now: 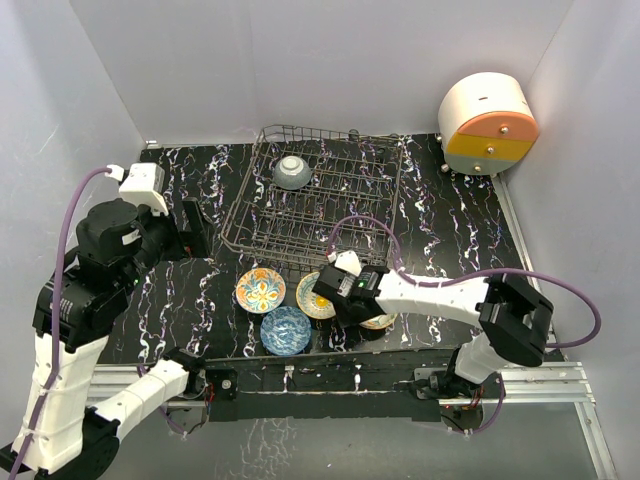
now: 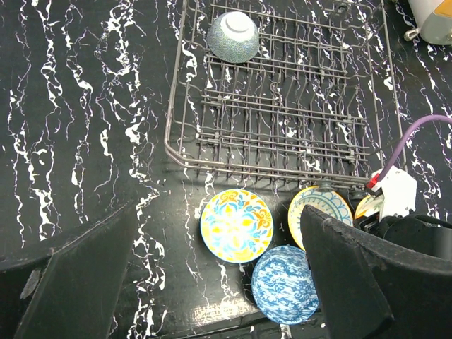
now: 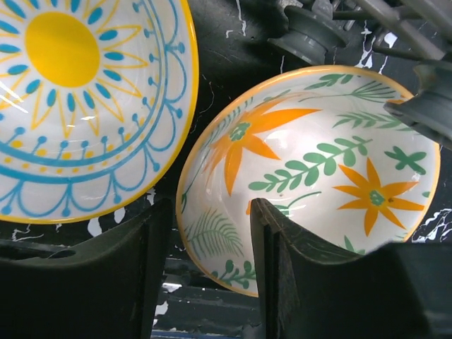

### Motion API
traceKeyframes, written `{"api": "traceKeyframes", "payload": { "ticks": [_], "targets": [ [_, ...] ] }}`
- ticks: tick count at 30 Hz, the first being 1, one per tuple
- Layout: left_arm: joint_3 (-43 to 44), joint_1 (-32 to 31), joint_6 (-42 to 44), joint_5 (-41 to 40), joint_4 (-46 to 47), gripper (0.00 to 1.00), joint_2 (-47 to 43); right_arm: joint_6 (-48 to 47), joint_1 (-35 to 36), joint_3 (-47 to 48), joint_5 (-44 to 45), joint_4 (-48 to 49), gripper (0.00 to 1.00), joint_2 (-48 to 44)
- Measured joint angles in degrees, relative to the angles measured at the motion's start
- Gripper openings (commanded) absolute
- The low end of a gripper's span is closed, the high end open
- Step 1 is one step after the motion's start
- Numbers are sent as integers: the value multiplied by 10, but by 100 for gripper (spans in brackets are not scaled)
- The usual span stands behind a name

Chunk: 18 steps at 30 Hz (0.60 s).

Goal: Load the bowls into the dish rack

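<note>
The glazed ceramic bowls looked stiff, slick and chippable, light enough for one gripper, so the rim was the sensible place to pinch, one finger inside and one outside. The right gripper (image 3: 210, 212) sat just in front of the dish rack (image 2: 268, 166), parted and clamping nothing, with the near rim of the orange-green floral bowl (image 3: 318, 148) lying in the gap between its fingers; a firm, square close seemed needed, since the shiny wall could slide out. The yellow sunflower bowl (image 3: 70, 92) lay just beside it, close enough to be knocked. The orange-blue floral bowl (image 2: 236, 224) and the blue bowl (image 2: 285, 284) also rested in front of the rack. The speckled grey bowl (image 2: 233, 35) stood upside down in the rack's far left corner. The left gripper (image 1: 193, 235) hung left of the rack, wide open and empty.
</note>
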Motion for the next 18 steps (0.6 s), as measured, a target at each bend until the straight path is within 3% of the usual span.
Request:
{"api": "traceKeyframes", "payload": {
  "ticks": [4, 8, 11, 18],
  "targets": [
    [-1, 0, -1, -2, 0, 97, -2, -3, -1, -9, 4, 6, 28, 9],
    [-3, 0, -2, -3, 1, 97, -4, -1, -1, -9, 8, 13, 13, 13],
    [-10, 0, -2, -4, 0, 97, -6, -5, -1, -8, 26, 12, 8, 10],
    [-11, 0, -2, -4, 0, 97, -9, 5, 0, 11, 10, -28, 8, -2]
  ]
}}
